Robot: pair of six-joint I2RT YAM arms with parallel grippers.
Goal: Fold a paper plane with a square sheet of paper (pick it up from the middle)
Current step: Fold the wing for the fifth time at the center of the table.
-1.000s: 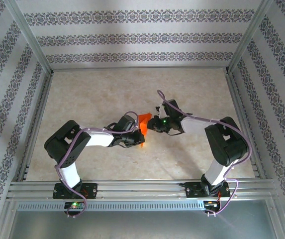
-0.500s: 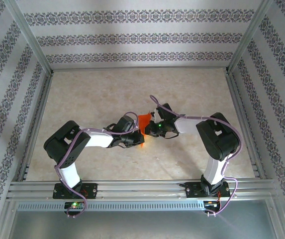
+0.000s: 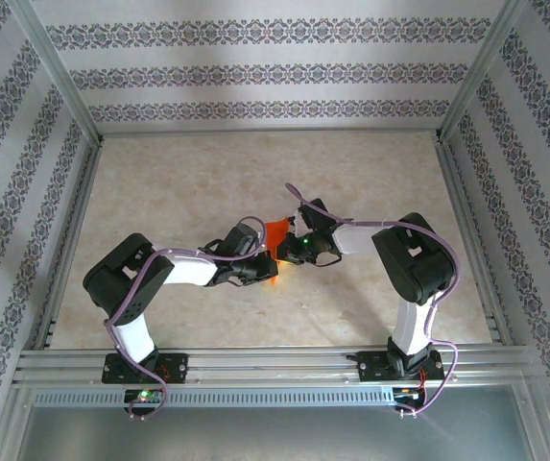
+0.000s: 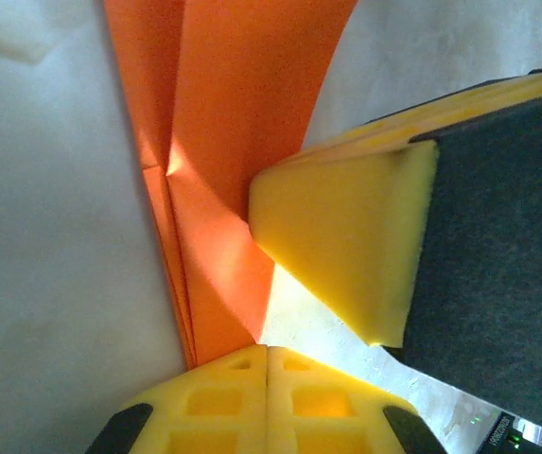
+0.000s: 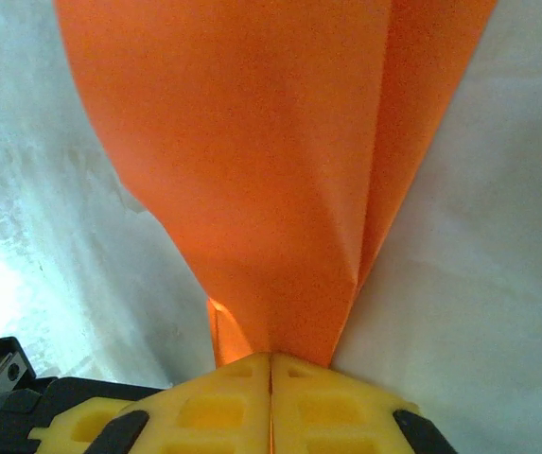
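Big beige marbled worktop (image 3: 207,173) inside a metal frame, and both arms reach in so they meet around the middle of it, the left arm (image 3: 150,279) coming from the near left and the right arm (image 3: 414,269) from the near right. The left end effector (image 4: 267,350) has its yellow pads pressed flat together, and the narrow end of the orange paper (image 4: 233,142) runs down right into them. It looks pinched there, though the exact bite is hard to make out from that angle. The right end effector (image 5: 271,357) is clamped shut on the paper too, with the sheet (image 5: 252,170) fanning out away from the seam between its pads. From above, the paper (image 3: 276,233) sits between the two wrists, just right of the left one and touching the right one. It's already creased, with layered folds running lengthwise. In the left wrist view, one yellow fingertip (image 4: 346,246) of the right end effector presses against the paper's right edge.
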